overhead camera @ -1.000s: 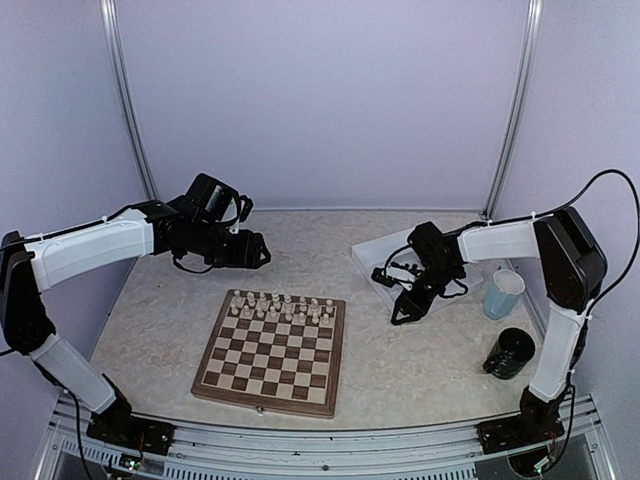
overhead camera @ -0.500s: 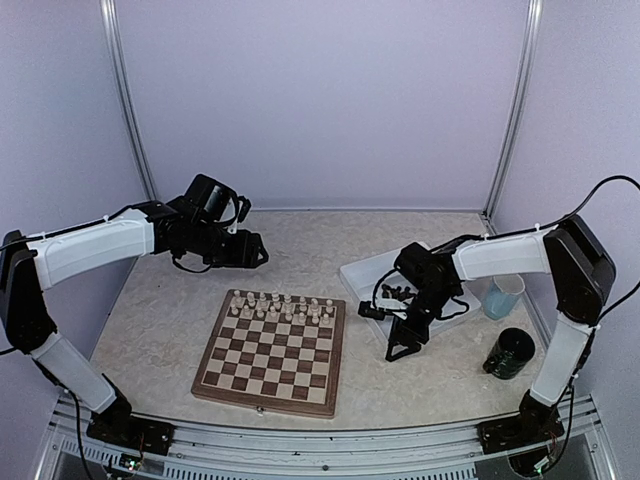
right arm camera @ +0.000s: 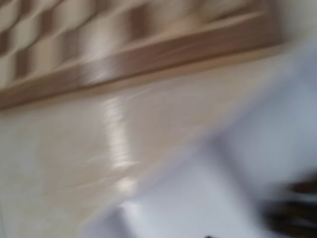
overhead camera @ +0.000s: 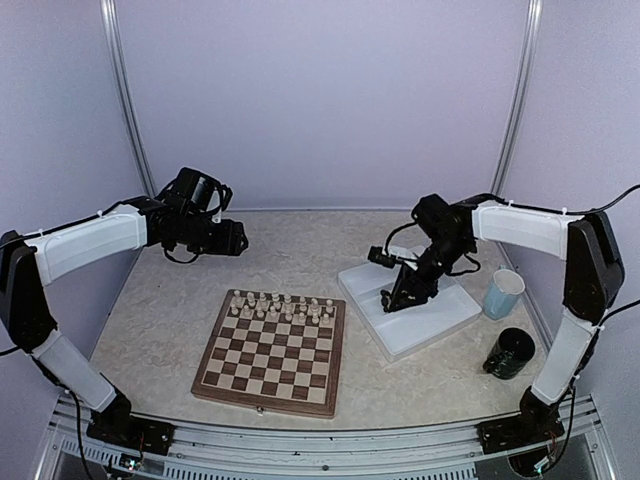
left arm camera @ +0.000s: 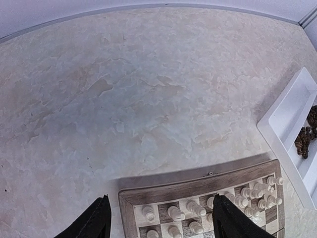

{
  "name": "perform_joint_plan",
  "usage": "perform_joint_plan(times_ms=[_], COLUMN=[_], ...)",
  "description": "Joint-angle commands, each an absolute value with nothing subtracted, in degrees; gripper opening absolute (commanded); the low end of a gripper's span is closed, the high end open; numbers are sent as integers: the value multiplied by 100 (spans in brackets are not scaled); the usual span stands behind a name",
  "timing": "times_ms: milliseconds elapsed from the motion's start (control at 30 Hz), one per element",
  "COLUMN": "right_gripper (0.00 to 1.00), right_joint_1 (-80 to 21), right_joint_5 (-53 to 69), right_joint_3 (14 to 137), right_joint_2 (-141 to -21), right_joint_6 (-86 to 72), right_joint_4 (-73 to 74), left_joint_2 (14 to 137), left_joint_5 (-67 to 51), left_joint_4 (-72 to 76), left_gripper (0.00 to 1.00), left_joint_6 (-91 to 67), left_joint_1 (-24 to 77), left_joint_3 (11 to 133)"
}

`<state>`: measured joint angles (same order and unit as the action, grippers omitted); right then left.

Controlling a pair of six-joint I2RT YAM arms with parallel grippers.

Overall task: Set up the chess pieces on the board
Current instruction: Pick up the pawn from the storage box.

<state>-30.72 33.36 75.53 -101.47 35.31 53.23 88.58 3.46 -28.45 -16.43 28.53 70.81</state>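
Observation:
The board point(overhead camera: 268, 352) lies in front of the left arm, and its wooden rim point(right arm camera: 138, 62) crosses the top of the blurred right wrist view. Cream chess pieces point(overhead camera: 281, 307) fill its two far rows; several point(left arm camera: 190, 210) show below my left gripper point(left arm camera: 161, 225). That gripper is open and empty, hovering over the board's far left corner. A few dark chess pieces point(left arm camera: 303, 141) lie in the white tray point(overhead camera: 435, 325). My right gripper point(overhead camera: 393, 299) points down over the tray's near left part. Its fingers are hidden by blur.
A light blue cup point(overhead camera: 503, 293) stands right of the tray, and a black cup point(overhead camera: 512, 352) stands nearer the front. The tray point(left arm camera: 287, 119) sits askew, its left corner close to the board. Walls enclose the table.
The right arm dipped toward the front, then swung back over the tray, which has slid and turned toward the board. The left arm drew back slightly to the left.

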Motion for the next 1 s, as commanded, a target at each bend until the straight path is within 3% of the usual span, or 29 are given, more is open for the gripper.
perform_joint_plan(times_ms=[0,100,333,967], right_gripper=[35,33,30,25], right_joint_1=[-2388,-2321,-2321,-2312], right_joint_5=[2918,2177,1803,349], right_joint_3=[8079,8042,8088,7332], right_joint_2=[-10169,-10361,-10819,-10503], right_joint_6=[3070,2789,2427,2375], right_joint_4=[4924,4446,4256,3931], left_joint_2=[8788,8810,8834,8973], left_joint_5=[341,246,301,249], left_joint_4=[-2436,-2332,-2330,-2229], left_gripper=[70,70,69,70], left_joint_6=[-1546,-1590,-1607,-1539], left_joint_1=[2904,2971,3029,3015], left_joint_3=[7115,7082,7044,6900])
